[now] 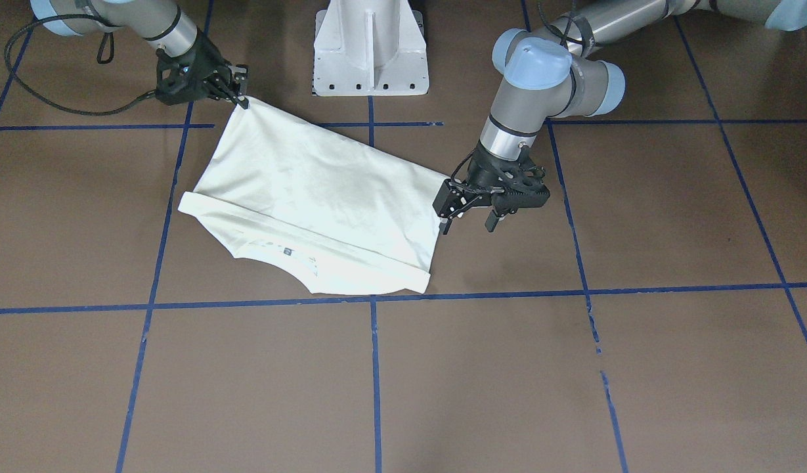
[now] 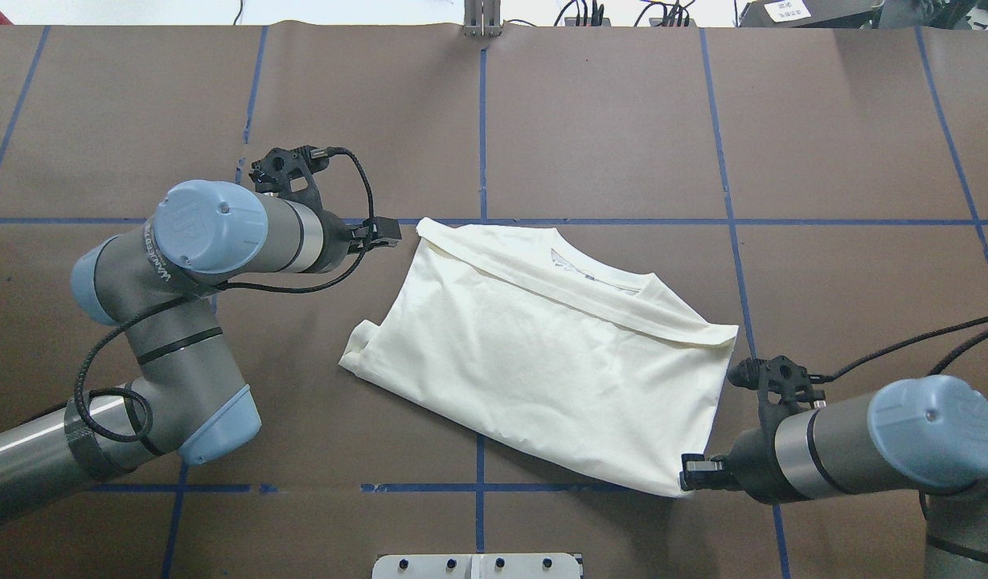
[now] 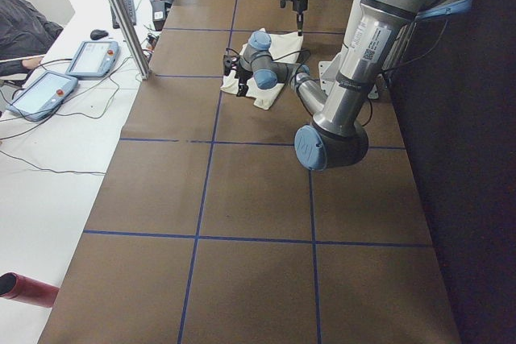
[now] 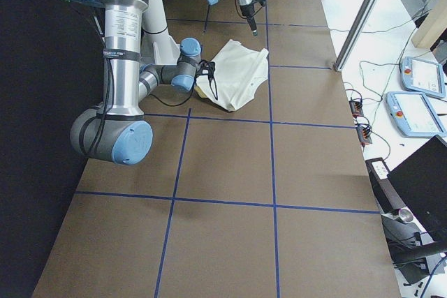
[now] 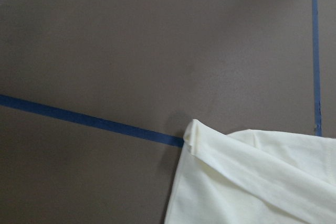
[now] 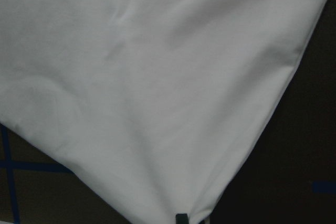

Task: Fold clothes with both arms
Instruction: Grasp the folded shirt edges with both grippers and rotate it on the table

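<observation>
Cream-white cloth, the T-shirt (image 1: pixel 311 190) lies folded with its plain side up, left of centre in the front-facing view, on the matte brown table (image 1: pixel 574 381). Its outline is a skewed four-sided shape. A rolled fold runs along the lower edge, where the neck band (image 1: pixel 285 251) shows, and the upper-left corner is drawn out to a point. The right gripper (image 1: pixel 243 100) is pinched tight on that corner, to the left of the white metal pedestal (image 1: pixel 370 46). At the cloth's right edge the left gripper (image 1: pixel 469 225) hangs with its black fingers spread wide, holding nothing. One finger is just beside the edge, and I cannot tell whether it touches. Open brown surface fills the lower half and the right side of the view, crossed by thin blue tape lines (image 1: pixel 375 368). The fabric looks soft, with shallow creases fanning out from the pinched corner and a small grey printed mark showing near the neckline.
</observation>
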Robot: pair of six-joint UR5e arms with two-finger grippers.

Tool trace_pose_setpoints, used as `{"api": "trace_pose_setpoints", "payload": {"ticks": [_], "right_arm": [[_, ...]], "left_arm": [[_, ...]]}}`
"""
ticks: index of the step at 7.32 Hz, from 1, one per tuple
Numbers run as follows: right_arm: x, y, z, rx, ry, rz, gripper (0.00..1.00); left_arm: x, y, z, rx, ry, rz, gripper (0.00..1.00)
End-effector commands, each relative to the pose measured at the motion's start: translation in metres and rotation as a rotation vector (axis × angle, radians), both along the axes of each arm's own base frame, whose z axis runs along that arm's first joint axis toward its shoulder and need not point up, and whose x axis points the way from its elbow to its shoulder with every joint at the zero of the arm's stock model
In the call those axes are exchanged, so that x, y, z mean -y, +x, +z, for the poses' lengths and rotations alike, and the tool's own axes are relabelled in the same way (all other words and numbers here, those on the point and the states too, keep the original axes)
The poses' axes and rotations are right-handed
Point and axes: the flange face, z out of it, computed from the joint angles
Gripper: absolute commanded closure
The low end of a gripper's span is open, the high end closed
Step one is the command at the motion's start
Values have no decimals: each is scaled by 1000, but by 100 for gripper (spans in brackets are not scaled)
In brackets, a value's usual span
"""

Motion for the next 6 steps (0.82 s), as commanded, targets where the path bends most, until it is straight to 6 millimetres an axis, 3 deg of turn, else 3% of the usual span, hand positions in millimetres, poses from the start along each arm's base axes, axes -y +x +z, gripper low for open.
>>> {"api": "trace_pose_setpoints", "payload": {"ticks": [1,2,3,4,6], "right_arm": [[-31,-1,2,-14,14,-18,1],[-29,-3,-10,13,20,-12,0],[-15,-7,-23,43,29,21,0],[10,-3,-36,72,41,82,0],[63,1,-51,98,61,189,0]], "left_arm": [[-16,11,-7,-29,30,24,1],[-22,10,-10,-46,14,63,1],[-27,11,-6,-48,-9,95,1],[-33,9,7,-32,-23,102,2],[-78,14,14,13,-110,137,6]]}}
